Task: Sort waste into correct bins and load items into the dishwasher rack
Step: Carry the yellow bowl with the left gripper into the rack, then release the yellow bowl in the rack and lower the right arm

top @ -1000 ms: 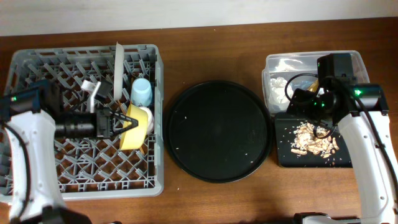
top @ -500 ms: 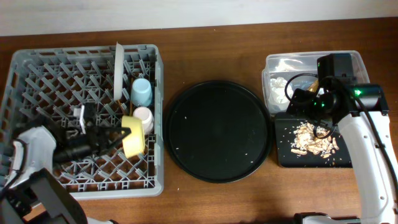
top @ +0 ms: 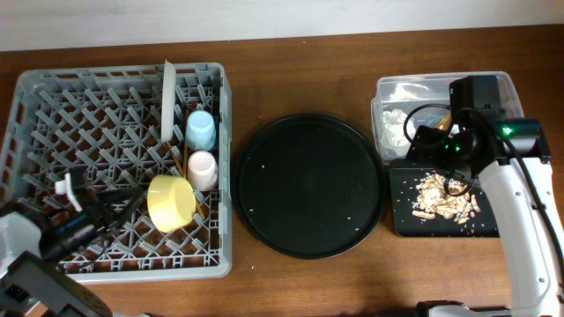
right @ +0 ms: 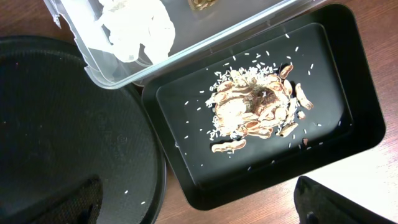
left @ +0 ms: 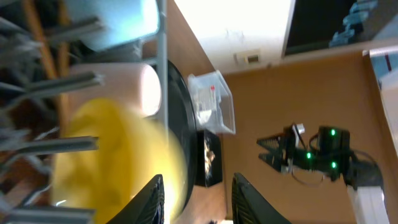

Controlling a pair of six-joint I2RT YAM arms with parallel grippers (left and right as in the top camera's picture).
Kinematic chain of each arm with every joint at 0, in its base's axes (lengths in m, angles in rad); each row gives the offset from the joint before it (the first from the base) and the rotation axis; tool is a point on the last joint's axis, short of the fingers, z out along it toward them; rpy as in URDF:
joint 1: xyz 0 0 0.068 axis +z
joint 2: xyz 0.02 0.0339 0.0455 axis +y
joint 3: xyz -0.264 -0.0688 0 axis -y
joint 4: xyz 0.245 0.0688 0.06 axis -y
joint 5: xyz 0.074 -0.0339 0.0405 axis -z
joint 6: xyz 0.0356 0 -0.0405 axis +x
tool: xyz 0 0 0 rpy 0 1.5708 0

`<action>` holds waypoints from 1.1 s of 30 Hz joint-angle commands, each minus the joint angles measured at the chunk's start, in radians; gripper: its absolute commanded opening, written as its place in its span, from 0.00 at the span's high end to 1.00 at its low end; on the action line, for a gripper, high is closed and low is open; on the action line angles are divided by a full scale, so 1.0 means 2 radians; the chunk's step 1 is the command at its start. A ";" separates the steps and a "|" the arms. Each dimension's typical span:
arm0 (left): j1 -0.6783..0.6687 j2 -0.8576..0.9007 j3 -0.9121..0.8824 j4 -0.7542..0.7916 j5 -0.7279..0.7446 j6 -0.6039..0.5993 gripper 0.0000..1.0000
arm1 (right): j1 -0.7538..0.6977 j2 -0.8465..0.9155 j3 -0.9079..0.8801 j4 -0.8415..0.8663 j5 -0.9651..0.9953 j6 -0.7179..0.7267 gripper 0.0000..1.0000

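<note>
The grey dishwasher rack [top: 26,106] holds the upright plate [top: 167,97], blue cup [top: 200,130], pink cup [top: 202,169], chopsticks [top: 181,167] and yellow bowl [top: 172,202]. My left gripper [top: 128,201] is open and empty, just left of the bowl. The left wrist view shows its fingers [left: 199,202] beside the blurred bowl [left: 112,155]. My right gripper [top: 441,145] hovers open and empty over the bins. The clear tub [top: 507,84] holds the napkin [right: 134,28] and foil wrapper [right: 202,3]. The black tray [right: 348,74] holds food scraps [right: 255,109].
A large round black tray [top: 308,185] with a few crumbs sits between the rack and the bins. Bare wooden table shows around it and along the front edge.
My left gripper has let go of the yellow bowl and pulled back to the lower left. The bowl now rests in the rack by the pink cup. The right arm has not moved.
</note>
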 commanded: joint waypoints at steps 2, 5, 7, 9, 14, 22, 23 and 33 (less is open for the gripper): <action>0.052 0.008 0.045 -0.043 0.023 -0.053 0.51 | -0.002 -0.005 0.005 0.000 0.008 0.002 0.01; 0.047 -0.002 0.107 -0.122 0.021 0.014 0.36 | -0.002 -0.005 0.005 0.000 0.008 0.002 0.01; 0.022 -0.035 0.120 -0.127 0.010 0.018 0.01 | -0.002 -0.005 0.005 0.000 0.008 0.002 0.01; -0.011 -0.073 0.120 -0.127 -0.009 0.018 0.01 | -0.002 -0.005 0.005 0.000 0.008 0.002 0.01; -0.133 -0.115 0.120 -0.045 -0.158 -0.140 0.01 | -0.002 -0.005 0.005 0.000 0.008 0.002 0.01; -0.309 -0.141 0.119 0.088 -0.441 -0.405 0.01 | -0.002 -0.005 0.005 0.000 0.008 0.002 0.01; -0.323 -0.141 0.117 0.089 -0.431 -0.405 0.01 | -0.002 -0.005 0.005 0.000 0.008 0.002 0.01; -0.369 -0.141 0.035 0.155 -0.539 -0.451 1.00 | -0.002 -0.005 0.005 0.000 0.008 0.002 0.02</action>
